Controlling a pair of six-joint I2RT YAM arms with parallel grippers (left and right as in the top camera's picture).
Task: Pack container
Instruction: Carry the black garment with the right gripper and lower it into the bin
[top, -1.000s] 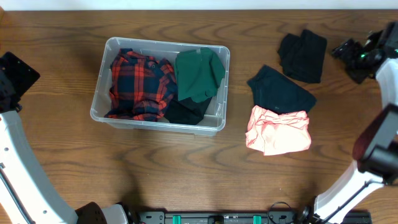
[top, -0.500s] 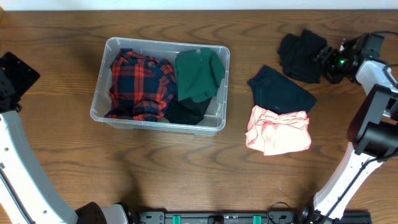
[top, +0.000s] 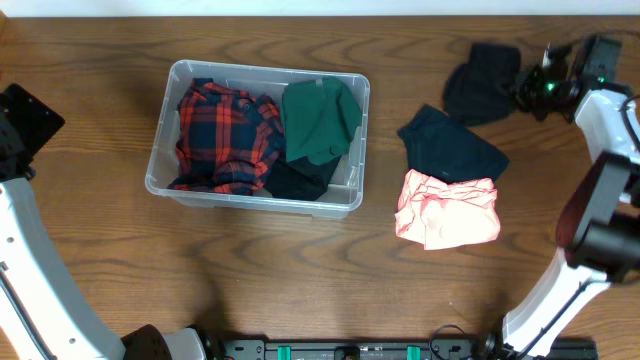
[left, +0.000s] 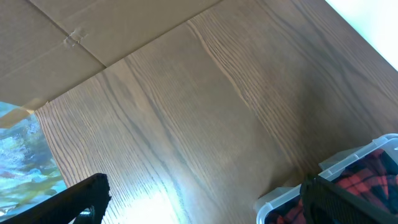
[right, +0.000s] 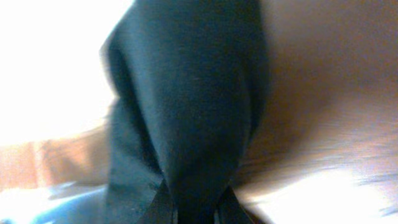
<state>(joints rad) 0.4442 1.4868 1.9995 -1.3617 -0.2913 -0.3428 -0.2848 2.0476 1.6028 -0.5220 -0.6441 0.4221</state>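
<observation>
Three garments loose on wood-grain surface (top: 120, 270), all right of container (top: 268, 71). Container itself left of middle of surface, upright, long side parallel to near edge, well apart from every edge. Inside: red-and-navy plaid shirt (top: 222, 135) filling left half, green garment (top: 320, 118) at right, dark garment (top: 298, 182) under green one toward near wall.

Right of container, nearest first: navy garment (top: 452, 145), with pink garment (top: 448, 210) touching it on near side. Farther right and toward far edge, black garment (top: 480, 85).

Right claw (top: 527, 88) at side of black garment away from container, pressed together on a fold of it. Black cloth down middle of wrist view, fingertips (right: 163, 204) pinching at bottom of frame. Cannot tell whether cloth fully off wood.

Left claw (left: 205, 183) spread wide, holding nothing, hanging over bare wood well left of container. Only container's corner and a bit of plaid at lower right of its view. Left arm (top: 25, 120) at left margin of overhead view.

Edges: pale strip beyond far edge; cardboard (left: 93, 31) past surface's edge on side away from container; black rail (top: 350, 350) along near edge. Broad bare wood left of container and between it and near edge. Narrower lane between container and navy garment.
</observation>
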